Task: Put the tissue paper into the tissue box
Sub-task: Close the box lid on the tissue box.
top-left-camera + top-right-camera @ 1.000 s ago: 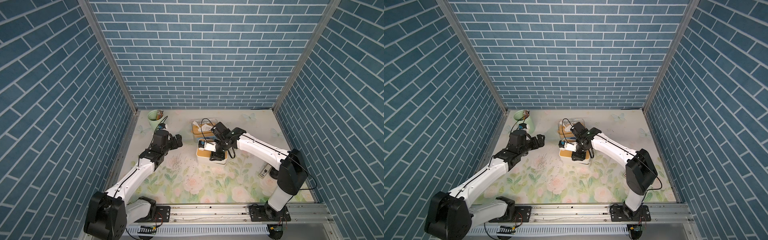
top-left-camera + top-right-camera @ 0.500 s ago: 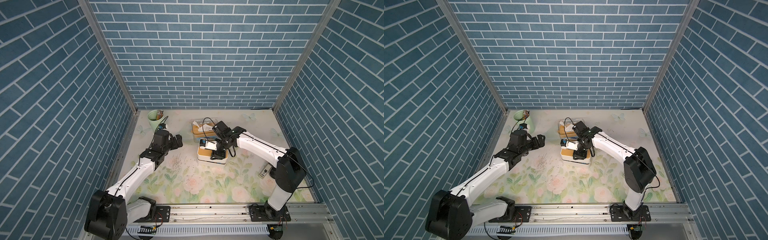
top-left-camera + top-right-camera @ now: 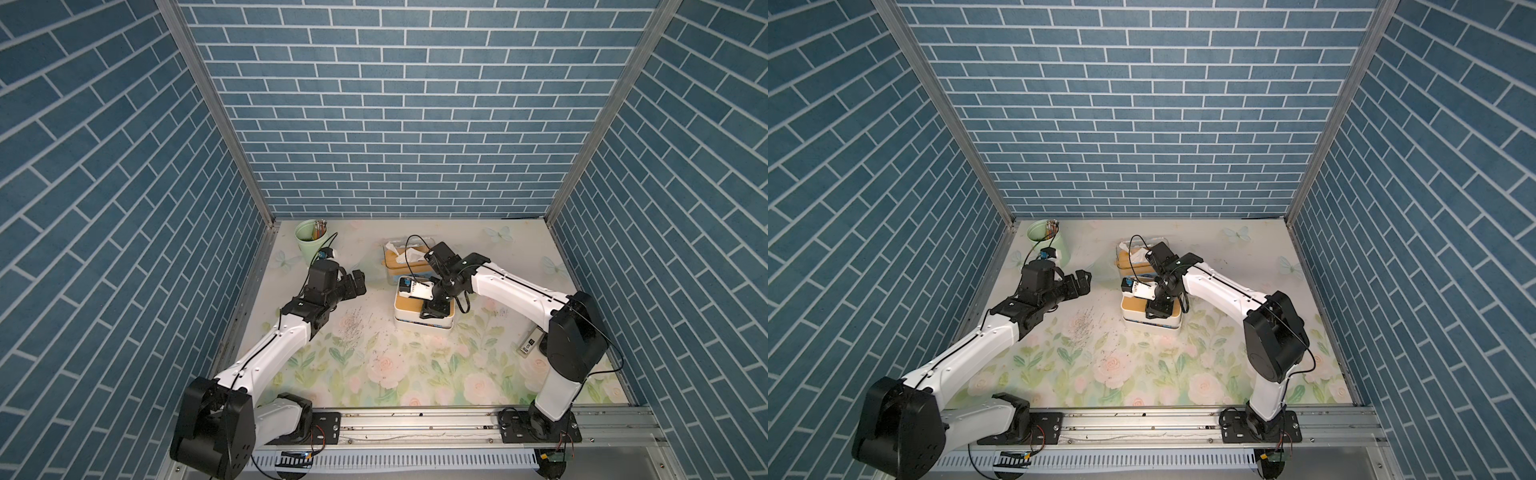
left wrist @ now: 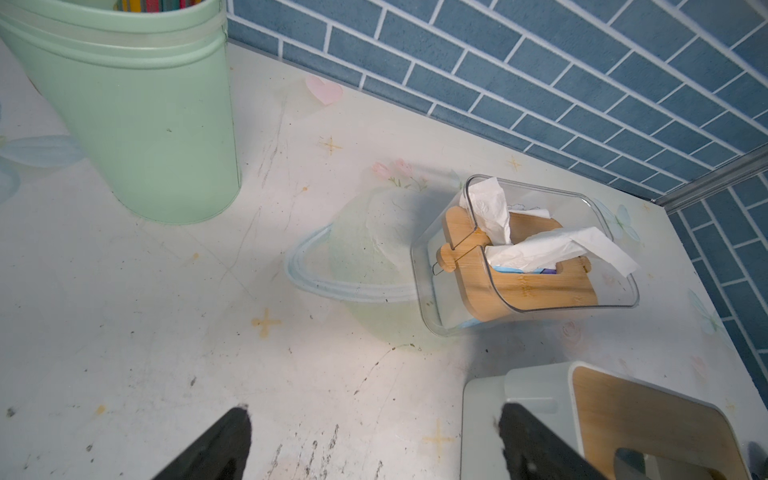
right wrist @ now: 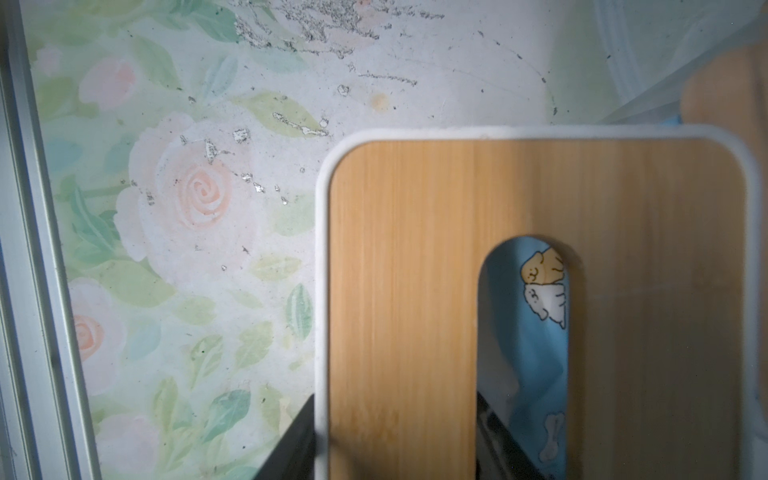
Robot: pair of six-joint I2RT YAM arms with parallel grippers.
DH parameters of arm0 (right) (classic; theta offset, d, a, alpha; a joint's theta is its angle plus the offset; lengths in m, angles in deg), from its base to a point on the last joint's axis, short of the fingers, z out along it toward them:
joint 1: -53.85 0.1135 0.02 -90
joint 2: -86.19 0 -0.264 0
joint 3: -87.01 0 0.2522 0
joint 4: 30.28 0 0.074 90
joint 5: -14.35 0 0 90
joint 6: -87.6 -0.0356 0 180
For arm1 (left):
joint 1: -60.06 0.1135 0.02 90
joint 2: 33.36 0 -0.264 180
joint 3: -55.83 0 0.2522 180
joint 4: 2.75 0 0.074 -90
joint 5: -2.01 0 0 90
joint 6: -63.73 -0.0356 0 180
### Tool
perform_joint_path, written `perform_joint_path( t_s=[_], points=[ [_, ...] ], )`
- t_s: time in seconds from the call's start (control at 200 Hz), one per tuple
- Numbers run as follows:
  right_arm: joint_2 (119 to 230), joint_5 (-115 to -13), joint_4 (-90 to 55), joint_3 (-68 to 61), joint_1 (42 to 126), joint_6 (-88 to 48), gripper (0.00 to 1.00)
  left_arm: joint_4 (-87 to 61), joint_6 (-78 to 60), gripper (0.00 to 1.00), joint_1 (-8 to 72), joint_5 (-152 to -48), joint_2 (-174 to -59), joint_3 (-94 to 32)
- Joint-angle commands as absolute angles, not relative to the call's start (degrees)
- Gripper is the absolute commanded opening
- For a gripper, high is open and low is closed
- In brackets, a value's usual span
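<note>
Bamboo forms the lid [image 5: 415, 291] of the white tissue box [image 3: 424, 322], which stands on the flower-printed table [image 3: 395, 370]. The right gripper [image 5: 395, 395] comes down on the box from above. One finger lies against the outside of the white wall and the other reaches into the lid's slot [image 5: 523, 332], so the claw is about half closed and clamped on the strip of lid and wall between them. Through the slot a blue tissue pack [image 5: 540, 291] printed with cartoon dogs shows inside the box.

In both top views the right arm's wrist and its black cable hang over the box and hide much of the lid.

Just behind the tissue box, toward the back wall, stands a clear holder [image 4: 615, 286]. The left wrist view shows a strip of bare table between holder and box. In the holder a second bamboo board sits tilted, and loose white tissue [image 4: 561, 247] sticks out over its rim.

On the left arm's side of the tissue box, well apart from it, the left gripper [image 3: 355, 284] hovers over scuffed table, its claw spread wide with nothing in it. Farther that way and back, near the corner, is a green cup [image 3: 308, 245] of coloured pencils [image 3: 319, 227].

On the box's other side, beside the right arm's elbow, lies a small pale device [image 3: 528, 344], too small to identify.
</note>
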State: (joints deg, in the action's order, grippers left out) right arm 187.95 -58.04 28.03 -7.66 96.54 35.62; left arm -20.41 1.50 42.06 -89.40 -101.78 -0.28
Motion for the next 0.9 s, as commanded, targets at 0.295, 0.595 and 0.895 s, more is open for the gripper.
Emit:
perform_joint_path(
  t_s=[0.295,0.595,0.895],
  points=[
    [188.50,-57.19,29.52,-6.64,96.46,36.32,0.31,-19.09,1.24,0.98,42.31,-90.44,-103.10,0.50],
    [186.68,-58.33,28.01,-5.07,96.41,32.73,0.31,-18.86,1.22,0.98,42.31,-90.67,-103.39,0.54],
    [184.70,-58.77,26.72,-3.83,96.90,30.17,0.31,-18.79,1.32,0.98,42.31,-91.03,-103.89,0.59]
  ],
)
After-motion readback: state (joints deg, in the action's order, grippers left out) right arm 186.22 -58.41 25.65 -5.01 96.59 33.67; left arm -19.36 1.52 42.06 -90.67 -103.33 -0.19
